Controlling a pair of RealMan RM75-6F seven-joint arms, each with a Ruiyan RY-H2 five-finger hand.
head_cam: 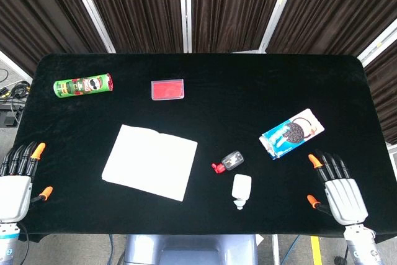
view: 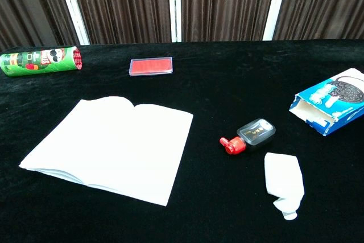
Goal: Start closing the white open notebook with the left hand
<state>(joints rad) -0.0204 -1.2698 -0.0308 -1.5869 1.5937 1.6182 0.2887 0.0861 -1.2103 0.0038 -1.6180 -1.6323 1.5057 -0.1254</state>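
The white notebook [head_cam: 150, 161] lies open and flat on the black table [head_cam: 198, 69], left of centre; the chest view shows its two blank pages [view: 114, 143] meeting at a centre fold. My left hand [head_cam: 17, 181] is held above the table's front left corner, fingers spread and holding nothing, well left of the notebook. At the front right corner my right hand [head_cam: 335, 189] is held the same way, fingers apart and empty. Neither hand shows in the chest view.
A green chip can [head_cam: 82, 85] lies at the back left and a red case [head_cam: 167, 89] behind the notebook. A small red-capped bottle [head_cam: 228, 162] and a white tube [head_cam: 241, 190] lie right of the notebook. A blue cookie box [head_cam: 292, 133] sits at the right.
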